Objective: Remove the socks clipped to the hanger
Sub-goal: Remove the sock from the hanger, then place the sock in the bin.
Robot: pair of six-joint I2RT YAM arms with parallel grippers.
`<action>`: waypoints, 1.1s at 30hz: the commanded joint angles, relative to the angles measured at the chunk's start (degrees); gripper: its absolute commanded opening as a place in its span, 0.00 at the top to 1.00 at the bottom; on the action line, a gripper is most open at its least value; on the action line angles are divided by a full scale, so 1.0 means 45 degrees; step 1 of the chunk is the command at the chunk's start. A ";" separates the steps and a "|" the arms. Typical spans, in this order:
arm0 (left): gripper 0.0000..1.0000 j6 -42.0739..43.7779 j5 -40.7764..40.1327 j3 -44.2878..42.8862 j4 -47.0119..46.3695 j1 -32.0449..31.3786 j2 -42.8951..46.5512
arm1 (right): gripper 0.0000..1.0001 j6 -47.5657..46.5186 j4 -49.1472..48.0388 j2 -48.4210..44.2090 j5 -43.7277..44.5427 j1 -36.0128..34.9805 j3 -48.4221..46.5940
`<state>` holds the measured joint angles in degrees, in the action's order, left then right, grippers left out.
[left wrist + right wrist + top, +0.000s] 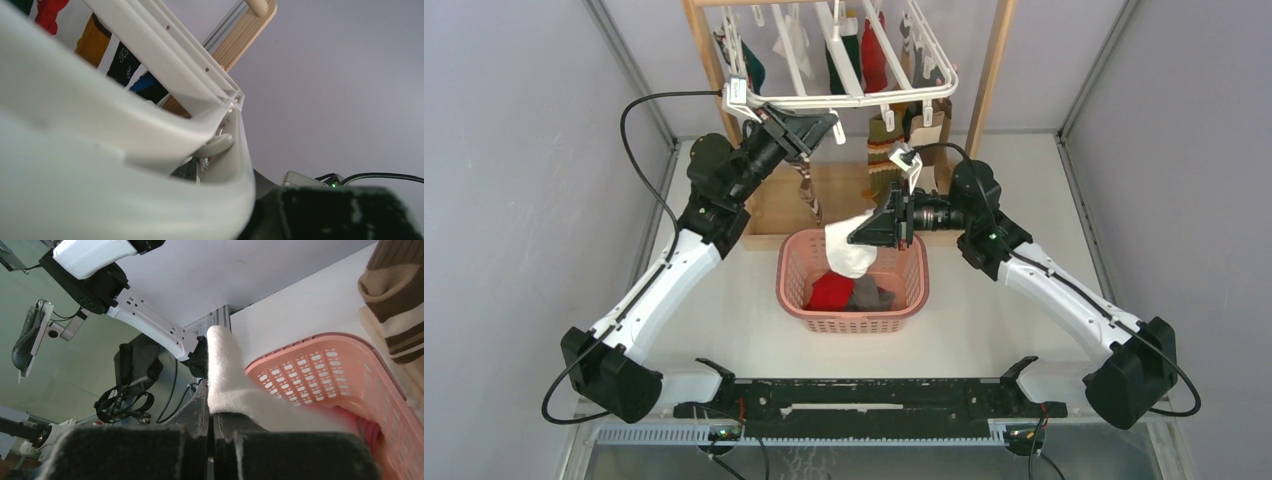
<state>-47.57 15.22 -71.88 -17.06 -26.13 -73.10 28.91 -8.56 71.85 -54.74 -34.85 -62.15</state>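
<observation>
R gripper (861,235): you're clamping fingers on white sock (849,258) over basket (789,272) | L gripper (824,122): you're holding it at hanger (864,98) front-left corner, fingers can't tell | other socks (874,55) hanging clipped on hanger | red sock (832,290) + grey sock (870,296) lying in basket

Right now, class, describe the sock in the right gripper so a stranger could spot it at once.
Start at the pink basket mid-table. Over its far side the right gripper pinches a white sock. The red sock and grey sock lie inside the basket; this one is white and dangling.
</observation>
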 commanded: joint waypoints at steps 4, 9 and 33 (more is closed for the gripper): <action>0.77 0.0142 0.0069 -0.0185 -0.0151 0.0108 0.0190 | 1.00 -0.0451 -0.0186 -0.0606 0.0138 -0.0164 0.0653; 0.74 0.0161 0.0050 0.0036 -0.0114 0.0123 0.0282 | 1.00 -0.0962 0.0627 -0.0577 0.0734 -0.0239 0.1142; 0.39 0.0697 -0.0426 0.0833 0.1153 0.0122 0.1049 | 0.56 -0.3585 0.4721 0.0155 0.6025 -0.1441 0.1360</action>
<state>-46.04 14.17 -69.82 -12.78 -25.85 -71.02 15.55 10.44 72.47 -34.48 -39.97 -55.44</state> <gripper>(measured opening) 0.603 0.400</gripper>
